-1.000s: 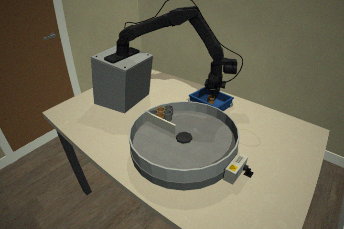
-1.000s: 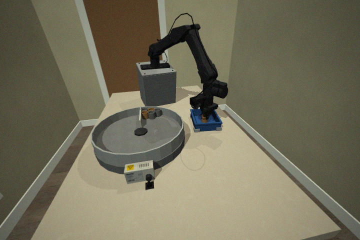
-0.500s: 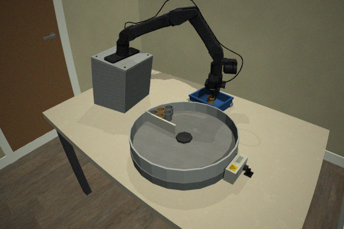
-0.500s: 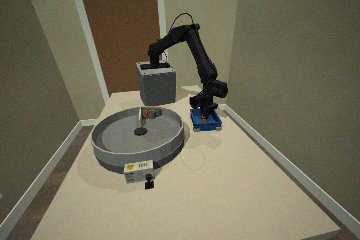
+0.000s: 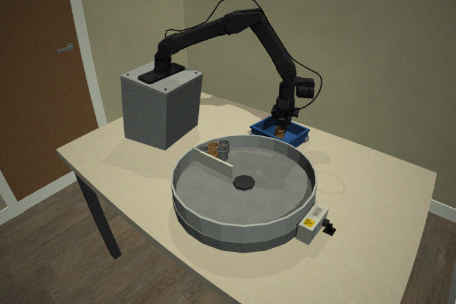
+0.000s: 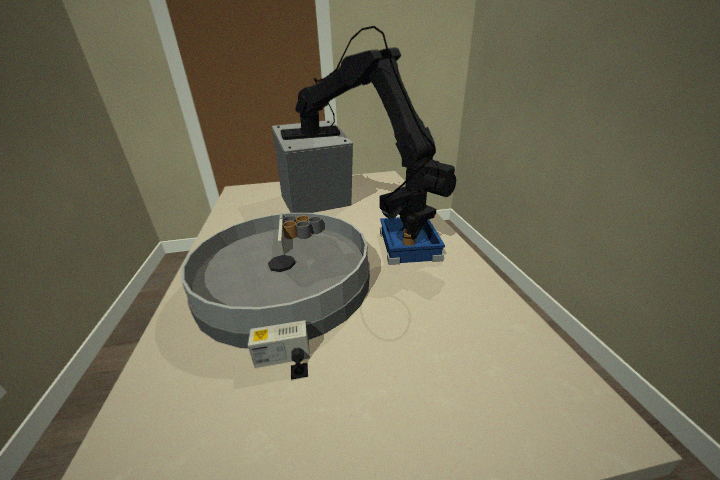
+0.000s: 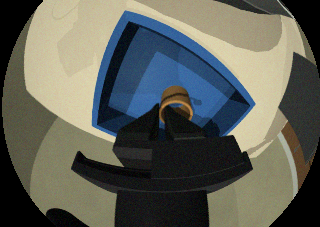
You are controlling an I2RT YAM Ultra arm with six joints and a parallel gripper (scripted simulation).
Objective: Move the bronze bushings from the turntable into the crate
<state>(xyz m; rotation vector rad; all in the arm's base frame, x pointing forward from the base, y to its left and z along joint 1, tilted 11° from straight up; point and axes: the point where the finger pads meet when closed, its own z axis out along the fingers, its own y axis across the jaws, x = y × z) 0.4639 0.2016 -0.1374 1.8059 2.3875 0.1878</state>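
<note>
While shut on bronze bushing point(image 5: 279, 132) point(image 6: 408, 238) point(image 7: 175, 96), pincer point(image 5: 284, 125) point(image 6: 412, 230) point(image 7: 162, 109).

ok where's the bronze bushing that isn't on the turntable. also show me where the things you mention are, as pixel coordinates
It's in the blue crate point(image 5: 297, 137) point(image 6: 413, 253) point(image 7: 109, 62), toward the crate's turntable side in the top view; the gripper's fingertips are right at the bushing point(image 5: 279, 132) point(image 6: 408, 240) point(image 7: 175, 95).

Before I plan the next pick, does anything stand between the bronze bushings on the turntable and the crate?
Yes. Two steel bushings stand on the crate side of the bronze bushings, and beyond them the turntable's raised wall blocks a straight, low path.
</note>
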